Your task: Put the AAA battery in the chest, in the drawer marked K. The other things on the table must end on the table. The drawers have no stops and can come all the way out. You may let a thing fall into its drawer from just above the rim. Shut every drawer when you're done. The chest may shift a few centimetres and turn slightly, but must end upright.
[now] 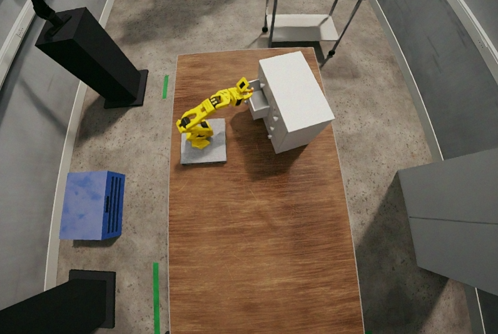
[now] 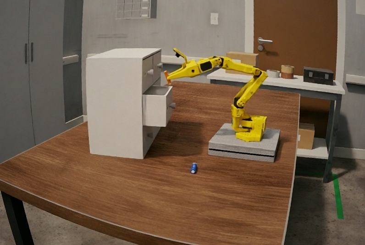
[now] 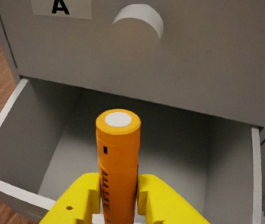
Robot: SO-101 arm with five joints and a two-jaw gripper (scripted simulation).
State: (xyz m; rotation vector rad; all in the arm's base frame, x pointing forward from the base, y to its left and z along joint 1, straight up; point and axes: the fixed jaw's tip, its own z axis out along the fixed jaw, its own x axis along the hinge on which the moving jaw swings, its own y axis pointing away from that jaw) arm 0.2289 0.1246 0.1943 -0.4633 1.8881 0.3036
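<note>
Gripper was clamped on the orange AAA battery, yellow fingers pinching its lower half, white end cap facing up toward the wrist camera. In the wrist view the battery sat over the front rim of the open drawer, tip aimed into the cavity. That drawer sat directly below the drawer marked A; its own label wasn't visible, so I couldn't confirm it was K. In the exterior view the battery was just above and beside the drawer's near corner, close to the chest face, possibly not fully over the opening. A small blue cylinder lay on the table, well apart from the chest and in front of the arm's grey base pad.
</note>
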